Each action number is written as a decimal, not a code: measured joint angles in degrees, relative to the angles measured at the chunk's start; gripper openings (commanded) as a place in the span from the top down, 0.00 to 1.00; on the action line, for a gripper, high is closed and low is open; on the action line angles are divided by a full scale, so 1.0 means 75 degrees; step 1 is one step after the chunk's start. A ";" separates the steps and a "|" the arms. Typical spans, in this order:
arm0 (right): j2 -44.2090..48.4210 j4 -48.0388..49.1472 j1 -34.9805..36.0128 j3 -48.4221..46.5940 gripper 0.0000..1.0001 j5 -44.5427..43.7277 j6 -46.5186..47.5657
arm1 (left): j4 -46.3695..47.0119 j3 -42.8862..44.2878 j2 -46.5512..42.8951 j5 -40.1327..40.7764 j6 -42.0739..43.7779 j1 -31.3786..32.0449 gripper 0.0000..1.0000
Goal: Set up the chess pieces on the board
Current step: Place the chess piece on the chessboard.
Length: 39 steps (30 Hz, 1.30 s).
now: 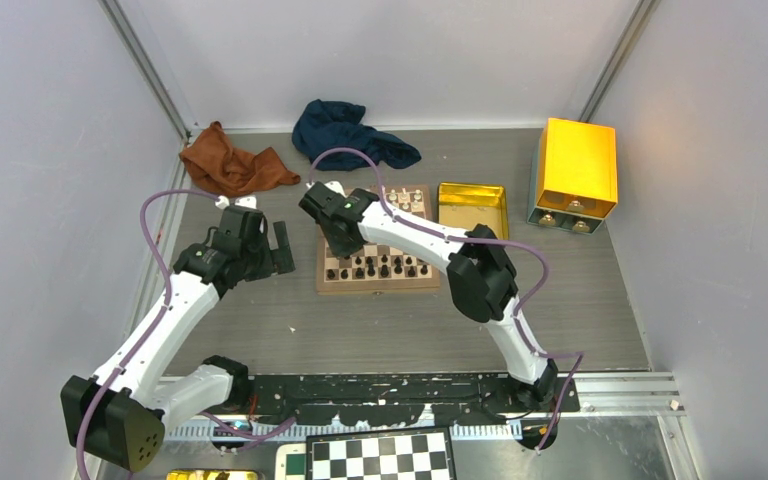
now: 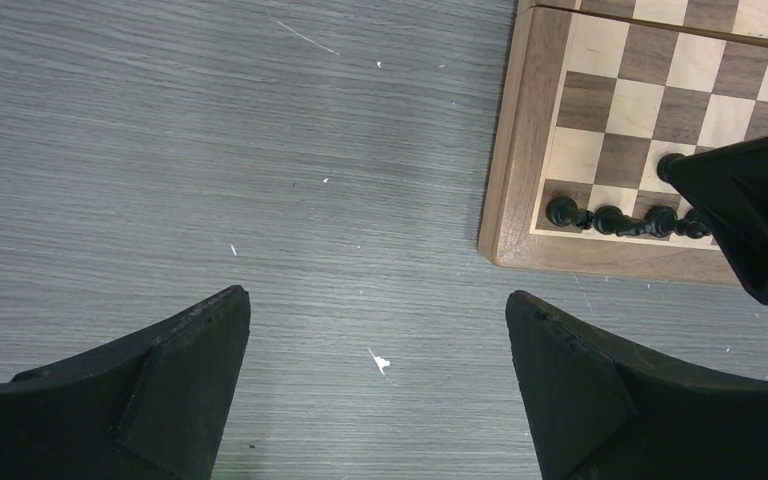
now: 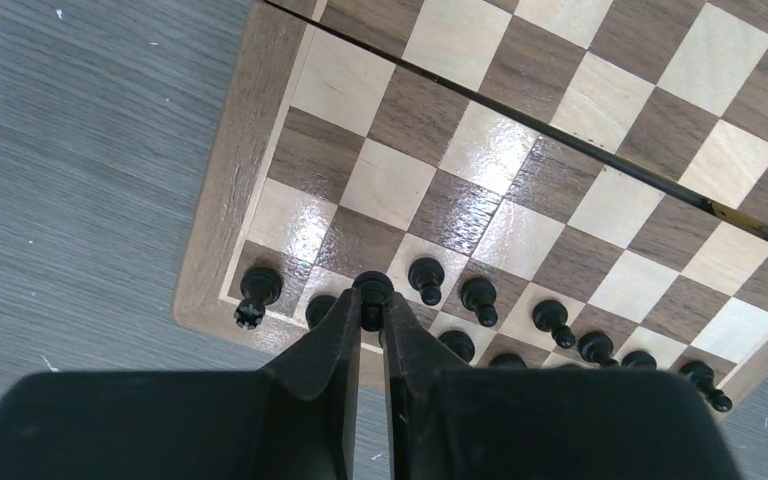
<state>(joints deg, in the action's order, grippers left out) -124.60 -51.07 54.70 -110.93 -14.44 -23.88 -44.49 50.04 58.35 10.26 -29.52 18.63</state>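
**Inspector:** What sits nearest the lens on the right wrist?

**Examiner:** The two black fingers (image 3: 325,352) of the right gripper (image 3: 372,318), drawn almost together with only a slit between them. They are clamped on one black pawn (image 3: 373,288), whose round base shows at the very tips.

**Inspector:** How does that pawn lie from the fingers?

**Examiner:** Dead between the tips, off to neither side. It stands upright, its long axis running down toward the board (image 3: 218,250) and square to the line along which the fingers close. Its foot shows just beyond the fingertips, but I cannot tell whether it rests on the square.

**Inspector:** And around it?

**Examiner:** To the right of the fingers a row of pawns (image 3: 479,295) runs along the same rank, the nearest of them just beside the held one but apart from it. To the left of the fingers the corner piece (image 3: 258,288) stands on the corner square, near the rim. Further dark pieces sit close under the fingertips, partly hidden.

**Inspector:** The other arm?

**Examiner:** The left gripper (image 2: 375,300) hangs over bare table (image 2: 260,150), fingers wide apart, nothing between them. The board lies beyond one finger, on the side toward the right arm. The right arm is plainly the nearer.

**Inspector:** Your assessment?

**Examiner:** The coming move turns on the vertical. In my judgement the pawn is in line with its row, so the fingers need part only a little and then withdraw straight up. With neighbours close on both sides, any sideways drift risks toppling them.
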 measured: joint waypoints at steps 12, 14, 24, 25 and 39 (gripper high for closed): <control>-0.0510 0.0044 0.0000 -0.0009 0.99 0.0178 0.0114 | 0.0003 -0.0009 0.0041 0.0006 0.0000 0.0000 0.00; -0.0527 0.0041 0.0000 -0.0017 0.99 0.0201 0.0146 | 0.0003 -0.0009 0.0076 0.0006 0.0000 -0.0003 0.00; -0.0542 0.0058 0.0000 -0.0082 0.99 0.0259 0.0169 | 0.0009 -0.0009 0.0181 0.0006 0.0003 -0.0012 0.00; -0.0545 0.0058 0.0000 -0.0096 0.99 0.0262 0.0172 | 0.0009 -0.0009 0.0187 0.0006 0.0000 -0.0023 0.00; -0.0624 0.0058 0.0000 -0.0189 0.99 0.0297 0.0172 | 0.0009 -0.0009 0.0189 0.0003 0.0003 -0.0055 0.00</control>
<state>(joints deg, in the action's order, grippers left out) -129.27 -50.63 54.70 -112.36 -12.21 -22.59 -44.42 49.98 59.77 10.28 -29.50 18.22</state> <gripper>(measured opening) 0.171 0.996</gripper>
